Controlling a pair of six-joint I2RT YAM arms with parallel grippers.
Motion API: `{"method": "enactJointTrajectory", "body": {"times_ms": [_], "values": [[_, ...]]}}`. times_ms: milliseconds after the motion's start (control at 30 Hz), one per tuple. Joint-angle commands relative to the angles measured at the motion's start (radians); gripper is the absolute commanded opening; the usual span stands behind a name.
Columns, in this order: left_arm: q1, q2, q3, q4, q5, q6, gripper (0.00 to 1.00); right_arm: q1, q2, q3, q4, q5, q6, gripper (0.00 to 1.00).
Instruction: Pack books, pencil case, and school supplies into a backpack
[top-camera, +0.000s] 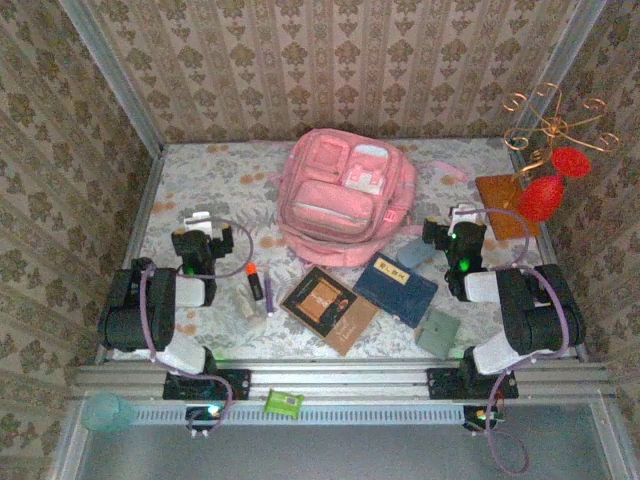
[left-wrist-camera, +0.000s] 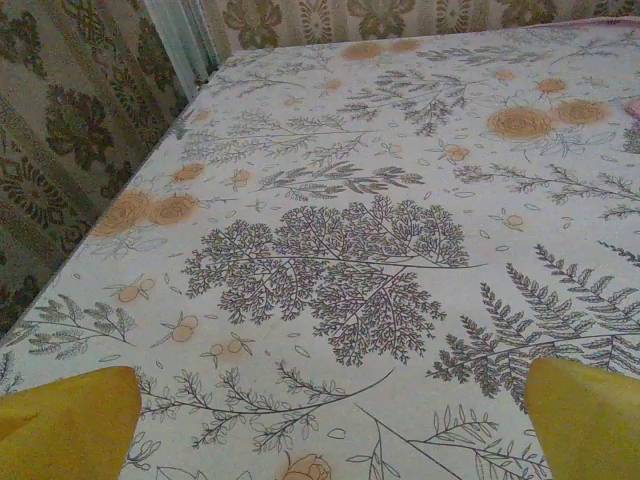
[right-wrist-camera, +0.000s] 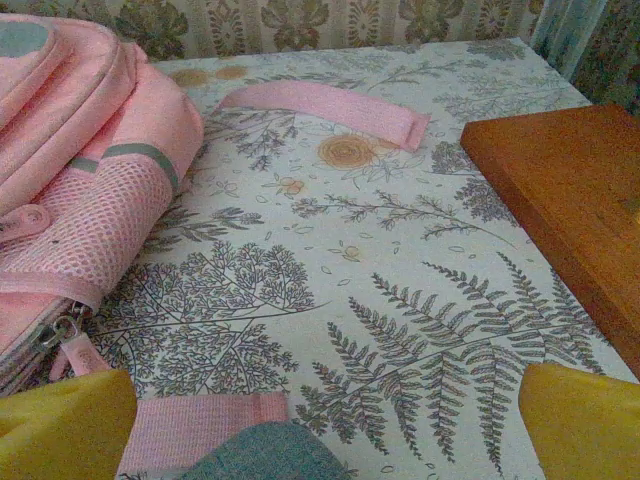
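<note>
**Surroundings of the work area: counter, walls and stray items.**
A counter (top-camera: 230, 185) covered in a pale cloth printed with ferns and orange flowers is enclosed by walls (top-camera: 330, 60) of patterned wallpaper. A brown wooden board (top-camera: 505, 200) lies at the far right, below a copper-coloured wire stand (top-camera: 553, 118) carrying two red ornaments (top-camera: 543, 197). A grey-green square (top-camera: 437, 332) lies near the front right. On the metal rail (top-camera: 350, 378) at the near edge sits a small green object (top-camera: 283, 403), and a translucent teal cup (top-camera: 105, 411) is at the near left.
</note>
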Motion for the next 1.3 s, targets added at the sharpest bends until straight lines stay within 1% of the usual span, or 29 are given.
{"method": "enactJointTrajectory", "body": {"times_ms": [0,1167,1233,1267], "values": [[-0.005,0.01,0.026,0.012,-0.01,0.013,1.0,0.006,0.004,0.002,0.04,0.008,-0.016,1.0],[-0.005,0.01,0.025,0.015,-0.01,0.012,1.0,0.008,0.002,-0.002,0.046,0.015,-0.016,1.0],[-0.008,0.007,0.015,0.037,-0.005,0.017,1.0,0.018,-0.029,-0.008,0.034,0.054,-0.013,1.0],[-0.008,-0.002,0.002,0.055,0.0,0.021,1.0,0.019,-0.046,-0.022,0.043,0.042,-0.015,1.0]]}}
